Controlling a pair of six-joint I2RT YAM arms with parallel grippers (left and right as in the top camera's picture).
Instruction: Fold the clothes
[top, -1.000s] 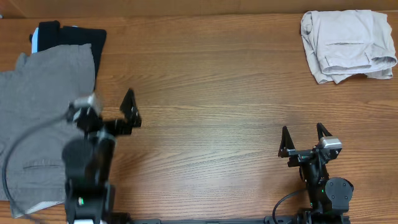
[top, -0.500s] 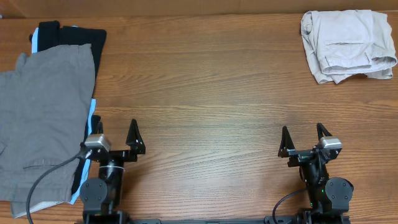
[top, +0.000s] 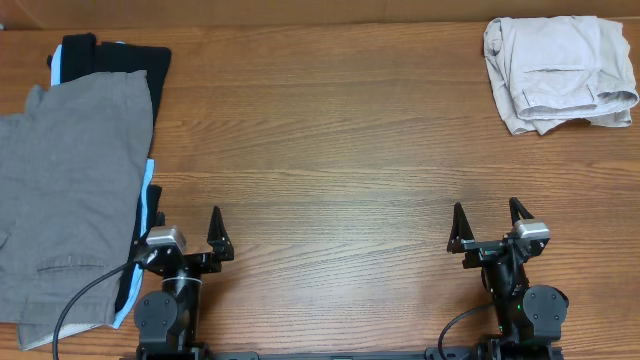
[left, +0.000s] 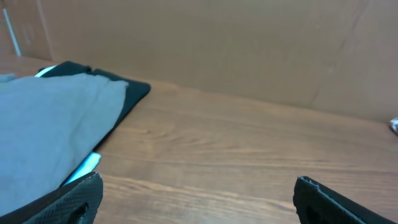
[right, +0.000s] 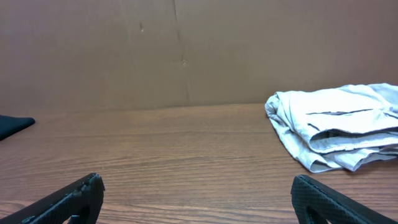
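The cream shorts (top: 556, 71) lie folded in a bundle at the table's far right corner, and also show at the right of the right wrist view (right: 339, 134). My left gripper (top: 188, 226) is open and empty near the front edge on the left, beside the grey garment. My right gripper (top: 488, 221) is open and empty near the front edge on the right, well short of the shorts. Both wrist views show only bare wood between the fingers (left: 196, 199) (right: 199, 199).
Grey trousers (top: 70, 190) lie spread at the left over black (top: 115, 58) and light-blue (top: 140, 260) garments; they show in the left wrist view (left: 50, 130). A brown cardboard wall (right: 186, 50) stands behind the table.
My left arm has drawn back from the grey trousers to the front edge and settled low, its gripper open and empty. The right arm and the shorts have not moved.
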